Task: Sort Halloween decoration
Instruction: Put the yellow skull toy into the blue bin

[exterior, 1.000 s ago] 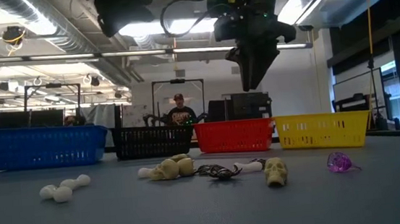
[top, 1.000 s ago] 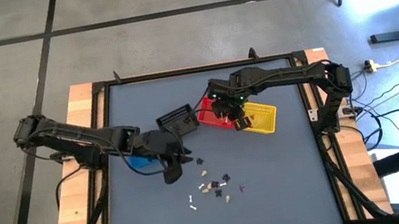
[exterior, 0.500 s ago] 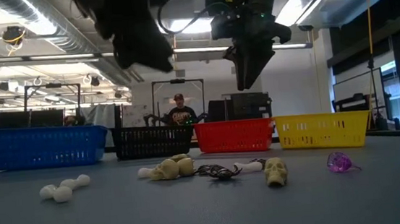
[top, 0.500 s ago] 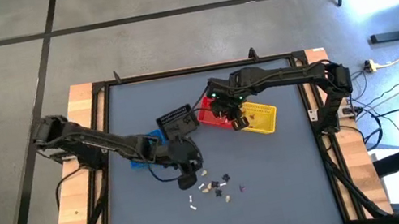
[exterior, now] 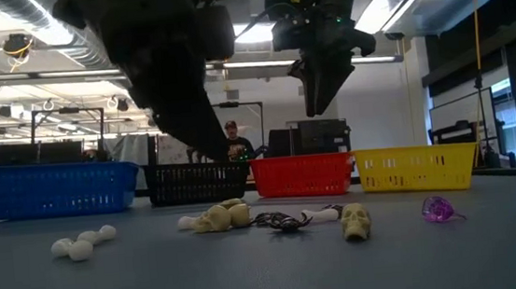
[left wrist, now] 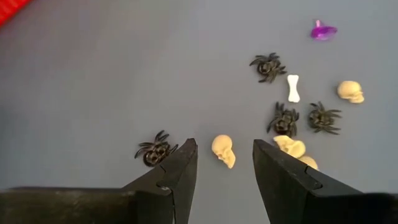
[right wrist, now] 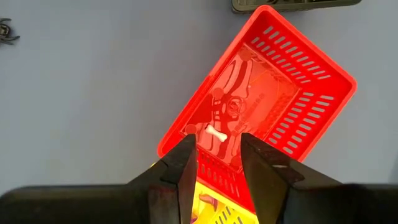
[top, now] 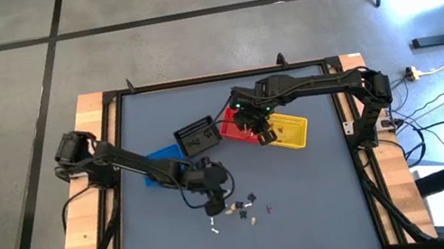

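Two end effectors: left end effector [left wrist: 224,163] open, empty, over cream plastic skull [left wrist: 222,150] at lower centre; right end effector [right wrist: 219,157] part-open, empty, above red plastic basket [right wrist: 311,106].

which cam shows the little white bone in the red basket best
The right wrist view: it looks straight down into the red basket, with the white bone lying on its floor. The high view shows the basket but no bone; the low view shows only its wall.
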{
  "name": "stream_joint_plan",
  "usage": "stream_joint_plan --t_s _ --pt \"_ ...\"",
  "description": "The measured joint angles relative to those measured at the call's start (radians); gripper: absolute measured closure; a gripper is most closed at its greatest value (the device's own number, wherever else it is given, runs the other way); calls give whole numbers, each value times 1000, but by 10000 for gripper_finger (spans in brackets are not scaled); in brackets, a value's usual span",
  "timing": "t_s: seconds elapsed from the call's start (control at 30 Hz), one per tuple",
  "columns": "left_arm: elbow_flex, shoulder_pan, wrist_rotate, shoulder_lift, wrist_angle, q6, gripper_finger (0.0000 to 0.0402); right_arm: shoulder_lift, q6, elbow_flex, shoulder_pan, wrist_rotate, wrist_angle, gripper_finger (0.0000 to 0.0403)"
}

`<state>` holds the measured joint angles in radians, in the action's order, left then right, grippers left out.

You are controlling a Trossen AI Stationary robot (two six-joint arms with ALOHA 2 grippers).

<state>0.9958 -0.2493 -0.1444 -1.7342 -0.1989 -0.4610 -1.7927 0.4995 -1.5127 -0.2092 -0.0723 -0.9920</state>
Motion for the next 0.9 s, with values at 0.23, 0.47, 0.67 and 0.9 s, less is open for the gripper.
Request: stream_joint_plan --t_s 0.23,0.47,0.67,0.9 --pt "0 -1 0 -50 79 0 254 0 0 0 0 0 2 278" --pt "-1 -2 -13 -63 80 0 254 0 0 0 0 0 4 278" --pt "-1 -16 -35 -73 84 0 254 0 0 0 0 0 4 278" --pt "-2 -32 -51 -113 94 0 254 0 0 0 -1 0 5 278"
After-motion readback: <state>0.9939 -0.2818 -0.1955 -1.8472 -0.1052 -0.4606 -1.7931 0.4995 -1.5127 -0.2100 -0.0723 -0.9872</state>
